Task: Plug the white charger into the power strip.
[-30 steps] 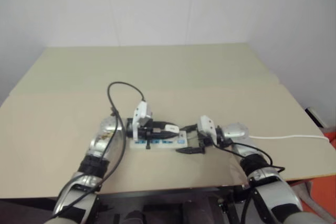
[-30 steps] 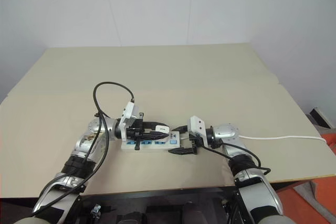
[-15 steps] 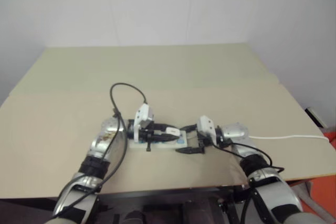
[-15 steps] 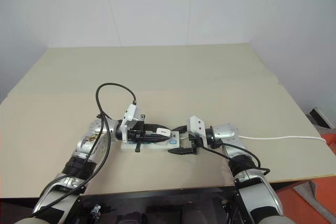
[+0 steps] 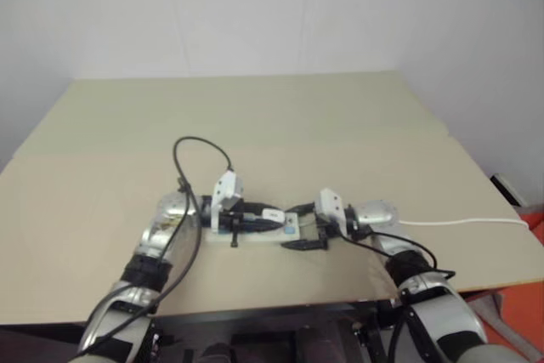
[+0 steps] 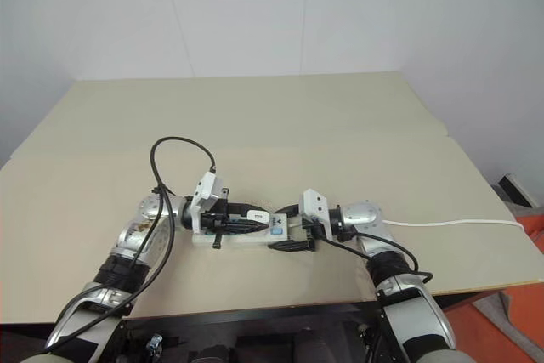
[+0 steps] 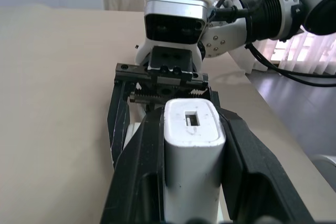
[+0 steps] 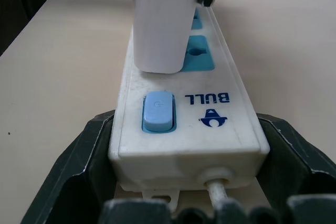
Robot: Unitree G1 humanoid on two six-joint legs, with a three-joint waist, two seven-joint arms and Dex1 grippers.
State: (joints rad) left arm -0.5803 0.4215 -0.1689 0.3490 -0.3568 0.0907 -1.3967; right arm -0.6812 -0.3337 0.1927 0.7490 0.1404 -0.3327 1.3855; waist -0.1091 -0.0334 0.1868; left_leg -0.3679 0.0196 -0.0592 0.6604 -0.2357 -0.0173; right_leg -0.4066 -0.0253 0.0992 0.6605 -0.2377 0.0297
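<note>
White plastic, the charger (image 7: 193, 153) sat clamped in the left gripper (image 7: 191, 145), lying over the power strip (image 8: 185, 111). The right gripper (image 8: 189, 182) clasped the strip's cord end.

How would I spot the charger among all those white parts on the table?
On the beige table, find the power strip, a long white bar near the front edge between the two arms. The white charger is the small plain block clamped in the left gripper over it; unlike the strip, it has no blue sockets or cord.
</note>
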